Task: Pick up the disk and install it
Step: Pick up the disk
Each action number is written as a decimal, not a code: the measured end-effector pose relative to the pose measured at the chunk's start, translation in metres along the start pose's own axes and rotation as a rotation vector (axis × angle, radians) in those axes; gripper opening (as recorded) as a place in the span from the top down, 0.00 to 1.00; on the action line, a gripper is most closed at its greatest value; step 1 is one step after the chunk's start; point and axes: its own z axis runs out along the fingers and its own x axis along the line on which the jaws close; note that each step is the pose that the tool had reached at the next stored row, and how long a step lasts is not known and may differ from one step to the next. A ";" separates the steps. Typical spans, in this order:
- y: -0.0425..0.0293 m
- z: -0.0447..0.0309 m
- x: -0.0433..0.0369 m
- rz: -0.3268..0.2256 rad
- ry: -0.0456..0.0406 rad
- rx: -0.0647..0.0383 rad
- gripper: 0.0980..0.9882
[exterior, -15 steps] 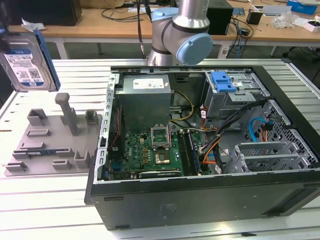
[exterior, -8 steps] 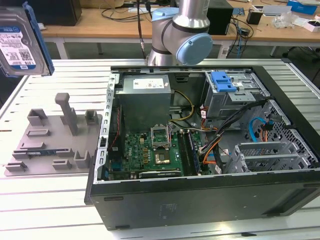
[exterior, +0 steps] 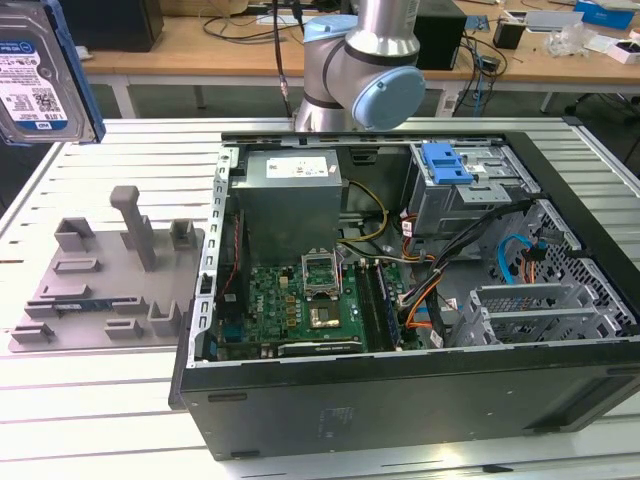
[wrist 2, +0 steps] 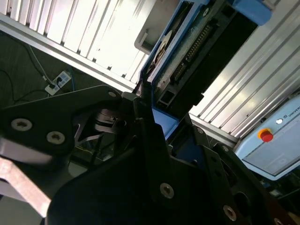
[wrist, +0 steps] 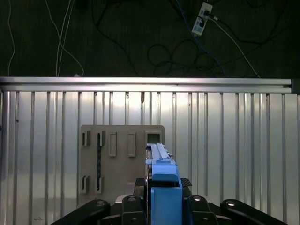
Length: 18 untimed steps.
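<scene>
Your gripper (wrist: 165,206) has its fingers (wrist 2: 147,133) pinching the disk (wrist: 161,171) by its blue carrier, edge-on, held in the air. Beneath it lie the grey fixture tray (wrist: 122,154) and the slatted tabletop (wrist: 234,140). In the exterior view, the disk (exterior: 35,80) hangs at the exterior view's left, well apart from the open computer case (exterior: 400,390).

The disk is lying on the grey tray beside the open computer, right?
No. The disk is not on the grey tray: the exterior view shows it up in the air, held by the gripper. The tray does sit beside the open computer.
</scene>
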 end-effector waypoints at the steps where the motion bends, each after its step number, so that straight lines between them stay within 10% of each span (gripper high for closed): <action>1: 0.0000 0.0000 0.0000 0.000 0.0000 0.000 0.70; 18: -0.0034 -0.0020 0.0026 -0.007 0.0006 0.000 0.70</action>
